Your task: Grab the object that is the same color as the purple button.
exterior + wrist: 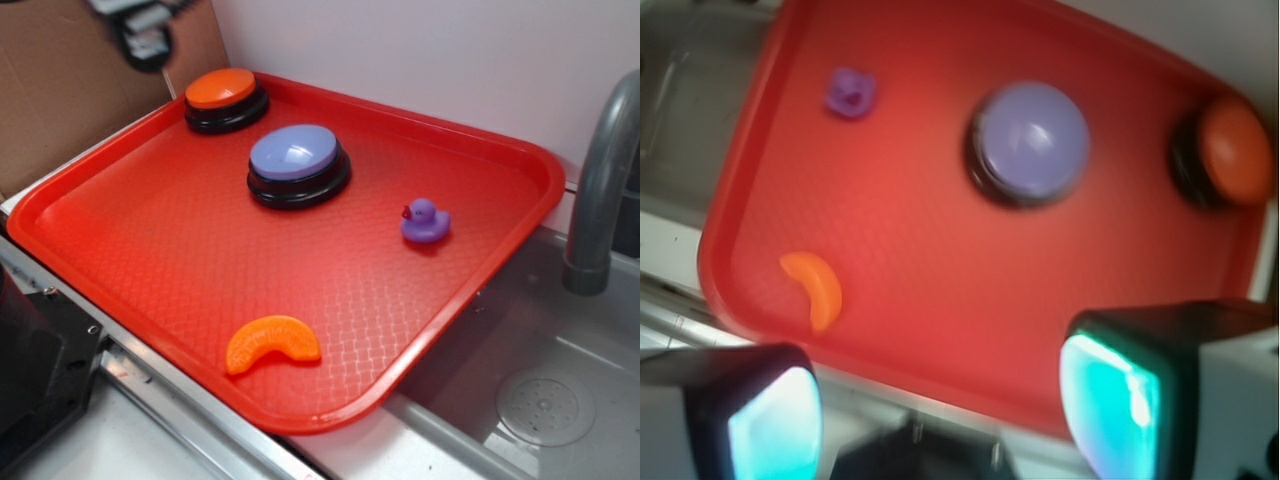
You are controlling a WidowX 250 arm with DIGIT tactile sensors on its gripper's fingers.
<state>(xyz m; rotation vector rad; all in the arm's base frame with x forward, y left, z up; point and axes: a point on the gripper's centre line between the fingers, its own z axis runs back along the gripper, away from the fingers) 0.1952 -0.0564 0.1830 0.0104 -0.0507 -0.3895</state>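
A tiny purple rubber duck (425, 220) with a red beak sits upright on the right part of the red tray (150, 250). In the wrist view the duck (851, 93) is at the upper left, blurred. The purple button (296, 155), a lavender dome on a black base, stands near the tray's back middle and shows in the wrist view (1031, 138). My gripper (145, 35) is high at the top left, blurred and partly cut off, far from the duck. In the wrist view the gripper (940, 410) is open and empty, over the tray's near edge.
An orange-topped button (221, 90) stands at the tray's back left corner. An orange crescent slice (272, 342) lies near the front edge. A grey faucet (600, 190) and sink (540, 400) are to the right. Cardboard (60, 90) stands at the back left.
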